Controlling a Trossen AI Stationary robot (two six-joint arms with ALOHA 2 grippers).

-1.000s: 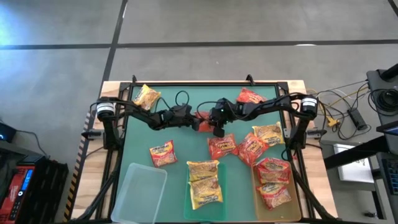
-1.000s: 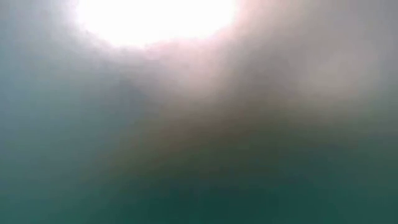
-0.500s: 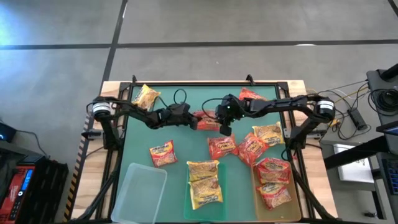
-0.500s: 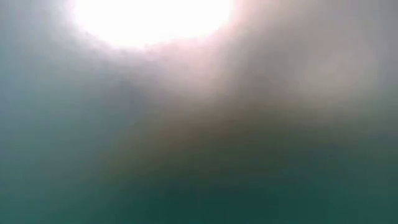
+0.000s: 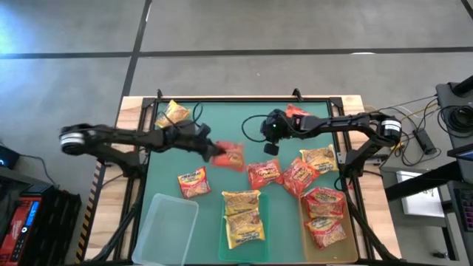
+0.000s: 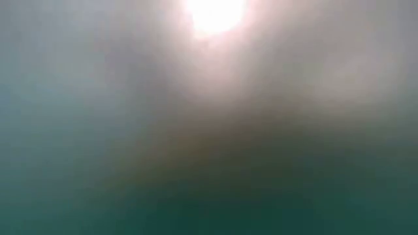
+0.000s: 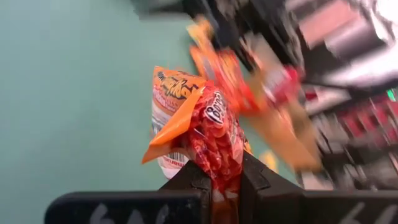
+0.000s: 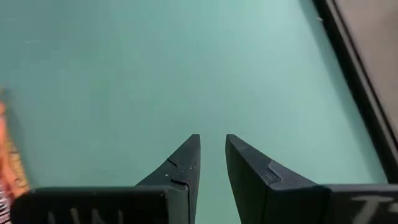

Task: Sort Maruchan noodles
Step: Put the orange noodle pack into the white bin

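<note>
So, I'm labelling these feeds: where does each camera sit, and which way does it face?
High: overhead, looking down; both arms, trays, left gripper, right gripper.
Low: table height; only glare.
Left wrist: behind its fingers, shut on red-orange packet.
Right wrist: behind empty fingers, facing green mat.
Shared: high and left wrist show that packet.

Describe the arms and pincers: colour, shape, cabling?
Both arms are dark and slender, with pale round caps at the joints. A black cable loops beside each forearm. The left pincer and the right pincer have black, wedge-shaped fingers that taper to points, on a black crossbar with pale lettering.
</note>
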